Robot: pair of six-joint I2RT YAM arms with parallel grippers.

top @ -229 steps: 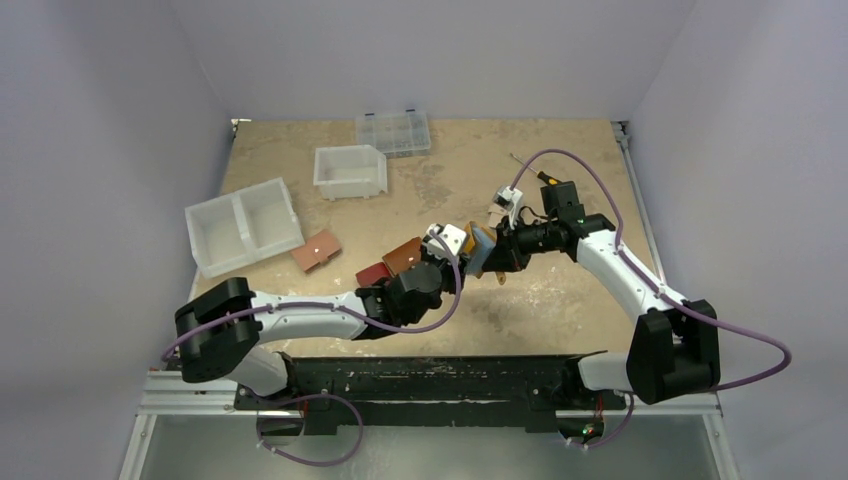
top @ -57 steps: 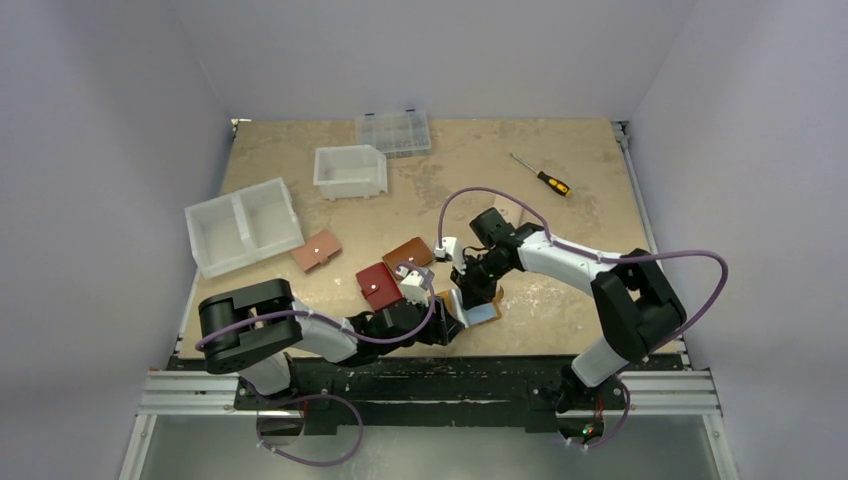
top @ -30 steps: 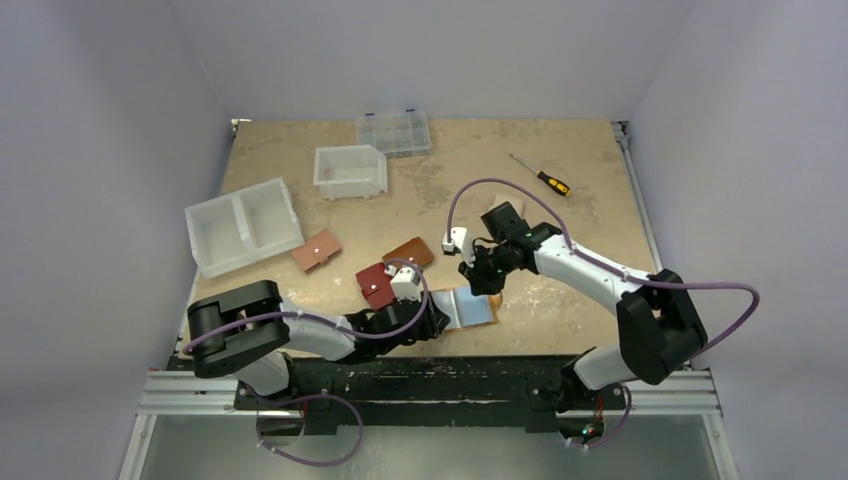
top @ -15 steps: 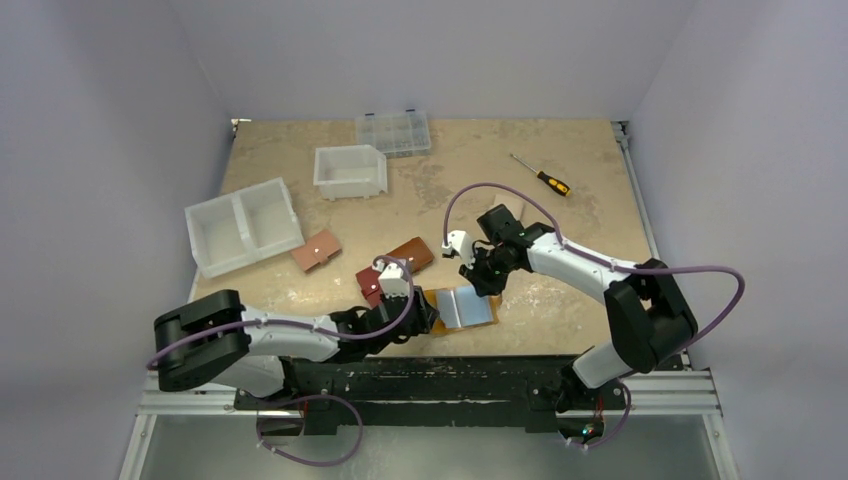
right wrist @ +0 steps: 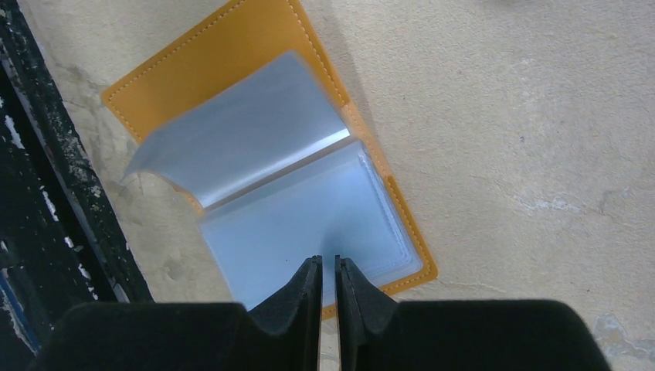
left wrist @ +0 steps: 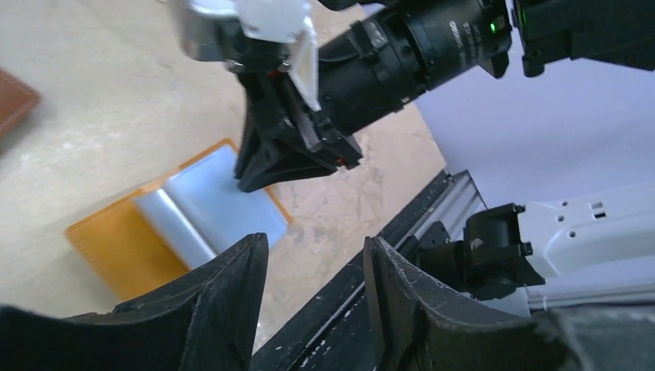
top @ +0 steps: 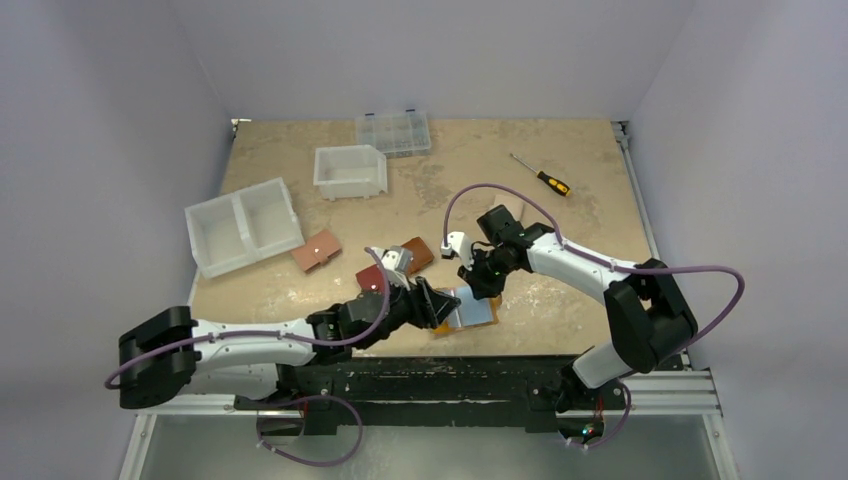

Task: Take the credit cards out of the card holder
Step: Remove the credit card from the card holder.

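The mustard-yellow card holder (top: pixel 452 324) lies open on the table near the front edge, its light-blue plastic sleeves facing up. It also shows in the left wrist view (left wrist: pixel 108 239) and the right wrist view (right wrist: pixel 224 54). One sleeve leaf (right wrist: pixel 232 147) stands half lifted. I cannot make out separate credit cards in the sleeves. My right gripper (top: pixel 482 288) is shut and empty, its tips (right wrist: pixel 328 263) just over the right-hand page. My left gripper (top: pixel 432 303) is open and empty (left wrist: pixel 313 247), held above the holder's left side.
A brown wallet (top: pixel 412 253), a dark red wallet (top: pixel 370 280) and a tan wallet (top: pixel 316 250) lie left of the holder. White bins (top: pixel 243 226) (top: pixel 350 171) and a clear box (top: pixel 393 132) stand farther back. A screwdriver (top: pixel 540 175) lies back right. The black front rail (top: pixel 440 370) is close.
The holder went from held up between both grippers to lying open on the table. My left arm has moved toward the front edge and is now above the holder. My right gripper stays over the right page.
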